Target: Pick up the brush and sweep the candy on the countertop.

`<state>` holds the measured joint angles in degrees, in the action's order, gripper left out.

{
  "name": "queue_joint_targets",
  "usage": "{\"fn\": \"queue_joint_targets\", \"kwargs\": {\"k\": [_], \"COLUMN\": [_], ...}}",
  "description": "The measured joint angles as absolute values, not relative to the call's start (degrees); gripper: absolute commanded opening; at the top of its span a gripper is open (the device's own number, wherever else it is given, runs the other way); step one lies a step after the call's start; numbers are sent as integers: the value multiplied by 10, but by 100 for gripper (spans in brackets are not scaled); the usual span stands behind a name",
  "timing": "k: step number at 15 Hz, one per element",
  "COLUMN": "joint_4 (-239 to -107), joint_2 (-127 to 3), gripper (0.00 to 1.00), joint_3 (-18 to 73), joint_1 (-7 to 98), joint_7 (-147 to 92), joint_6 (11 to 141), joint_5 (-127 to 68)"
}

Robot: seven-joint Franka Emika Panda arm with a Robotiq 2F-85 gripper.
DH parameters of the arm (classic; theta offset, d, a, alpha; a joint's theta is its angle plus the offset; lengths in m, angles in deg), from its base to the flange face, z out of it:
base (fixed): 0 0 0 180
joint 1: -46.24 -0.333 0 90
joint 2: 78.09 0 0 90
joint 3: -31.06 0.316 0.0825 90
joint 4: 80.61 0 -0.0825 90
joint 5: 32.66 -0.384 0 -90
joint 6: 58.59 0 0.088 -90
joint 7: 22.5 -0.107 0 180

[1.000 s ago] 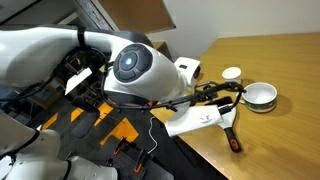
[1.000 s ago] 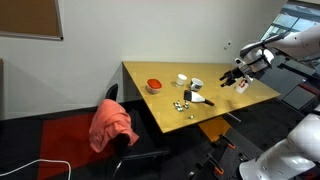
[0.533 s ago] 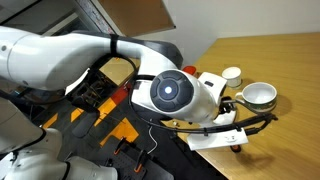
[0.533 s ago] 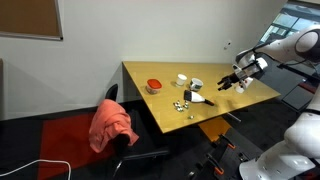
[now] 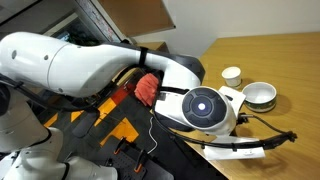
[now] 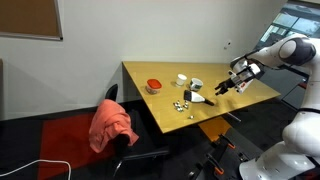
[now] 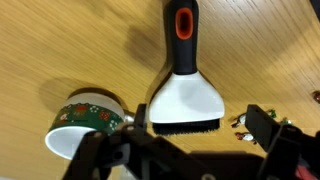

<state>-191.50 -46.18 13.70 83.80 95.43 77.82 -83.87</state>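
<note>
Over the last second the pincer (image 6: 223,87) has come mostly down, and a little across, and now hangs well above the brush (image 6: 200,99). In an exterior view the arm (image 5: 80,65) has swung lower and across. Its big round joint now shows close to where the white brush head showed before (a black cable loops out under it).

The arm reaches in from the side of the bench, its wrist bent down toward the top. In the wrist view the dark fingers (image 7: 268,132) stand wide apart at the bottom edge, one on either side of the brush head, and grip nothing. The brush lies flat on the wood, untouched. Its white fan head is nearest the camera, its dark bristle edge faces the pincer, and its black handle with the red end points away.

The candy (image 7: 240,122) sits on the bench just beside one corner of the brush head. A cup (image 5: 231,75) and a white bowl (image 5: 261,95) stand near each other on the light wood, and a red lid (image 6: 153,86) lies a little way beyond the cup. Beside the bench is a chair (image 6: 130,155) draped with a pink cloth (image 6: 112,124), on a red carpet (image 6: 45,140), and a brown board (image 6: 28,18) hangs on the wall.
</note>
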Motion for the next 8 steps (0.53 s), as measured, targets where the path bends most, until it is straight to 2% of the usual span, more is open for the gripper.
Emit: {"fn": "queue_joint_targets", "kwargs": {"k": [8], "joint_4": [-1911], "joint_2": [-456], "gripper": [100], "joint_3": [164], "joint_1": [854], "joint_7": [967], "joint_6": [786], "joint_5": [-838]}}
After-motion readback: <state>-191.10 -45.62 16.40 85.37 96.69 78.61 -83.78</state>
